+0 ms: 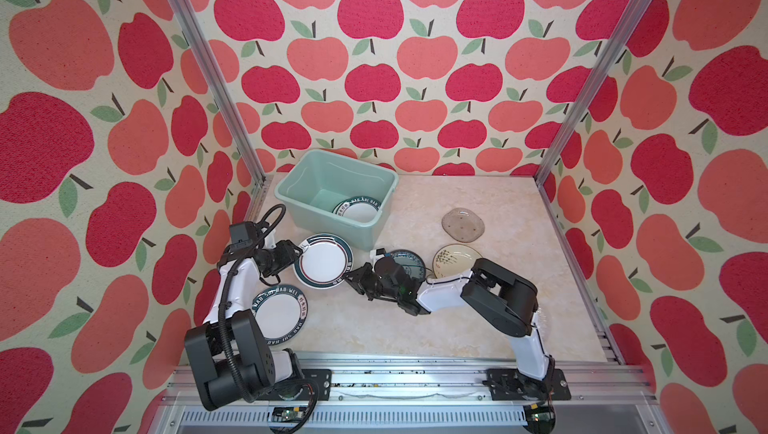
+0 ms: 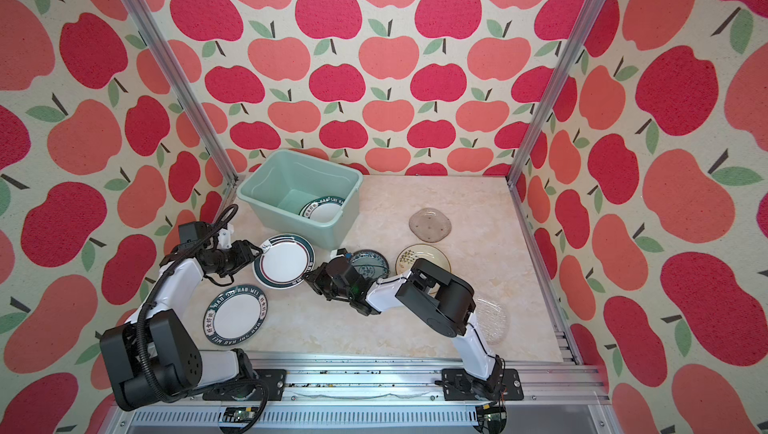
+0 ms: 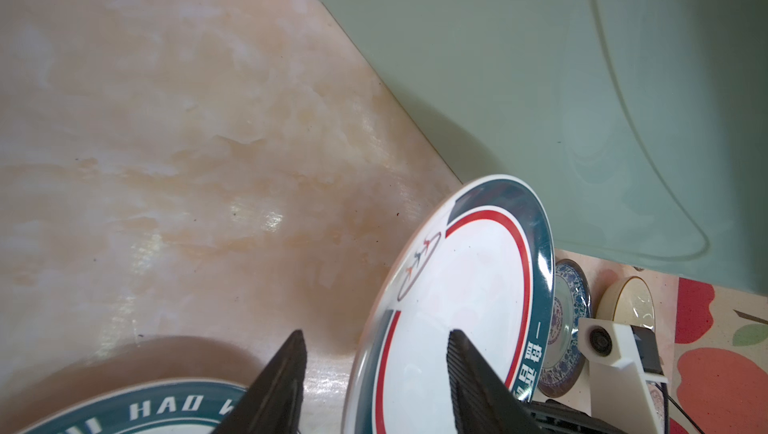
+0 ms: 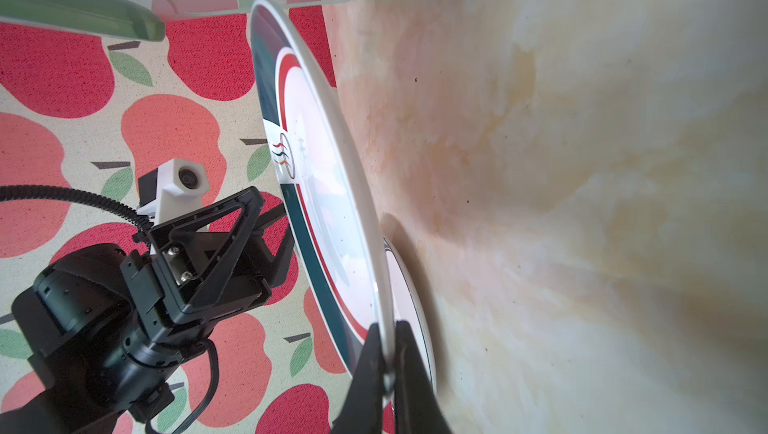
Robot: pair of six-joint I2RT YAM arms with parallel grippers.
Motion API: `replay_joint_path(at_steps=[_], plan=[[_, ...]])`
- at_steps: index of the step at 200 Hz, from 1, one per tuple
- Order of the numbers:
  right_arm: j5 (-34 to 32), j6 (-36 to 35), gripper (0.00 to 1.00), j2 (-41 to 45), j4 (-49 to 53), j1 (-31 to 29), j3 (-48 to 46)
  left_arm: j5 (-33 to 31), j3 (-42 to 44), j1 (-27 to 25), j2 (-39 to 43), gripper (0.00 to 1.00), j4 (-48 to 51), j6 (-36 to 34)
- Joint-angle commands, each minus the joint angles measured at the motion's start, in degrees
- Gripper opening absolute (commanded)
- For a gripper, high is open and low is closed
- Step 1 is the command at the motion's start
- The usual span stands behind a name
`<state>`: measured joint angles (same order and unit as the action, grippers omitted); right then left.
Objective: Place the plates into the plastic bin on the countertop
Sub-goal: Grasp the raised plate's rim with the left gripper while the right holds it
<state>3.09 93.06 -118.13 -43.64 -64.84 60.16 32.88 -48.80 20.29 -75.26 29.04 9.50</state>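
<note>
grip first: the right gripper point(image 4: 384, 330) pinches the rim of the green-rimmed plate point(image 1: 322, 261), tilted up just before the near wall of the plastic bin point(image 1: 332, 232), toward the left edge of the countertop point(image 1: 478, 315). the left gripper point(image 3: 374, 334) is spread astride the opposite rim; it should close squarely there before any lift over the bin wall.

1. the bin point(image 1: 328, 226) stands at the back left of the counter point(image 1: 457, 328), with one plate point(image 1: 358, 212) inside.
2. a second plate point(image 1: 323, 261) is just before the bin.
3. a third plate point(image 1: 276, 313) lies front left.
</note>
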Motion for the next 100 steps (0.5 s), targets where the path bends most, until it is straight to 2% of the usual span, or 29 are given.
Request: replay_joint_path(at_steps=[1,33,72,100], plan=[[1.4,-1.5,0.0,3.1,-4.5,0.9,-0.4,5.1,1.2,0.3,1.6,0.56,-0.1,0.7],[4.1,-2.3,0.0,4.4,-6.5,1.4,-1.8,10.4,2.0,0.3,2.3,0.54,-0.9,1.6],[8.0,-4.9,0.0,7.2,-2.0,2.0,-1.7,15.7,2.8,0.4,4.1,0.49,-1.6,3.2],[8.6,-7.4,0.0,9.7,2.6,2.0,-1.5,16.9,3.9,0.3,7.7,0.32,-0.3,5.0]])
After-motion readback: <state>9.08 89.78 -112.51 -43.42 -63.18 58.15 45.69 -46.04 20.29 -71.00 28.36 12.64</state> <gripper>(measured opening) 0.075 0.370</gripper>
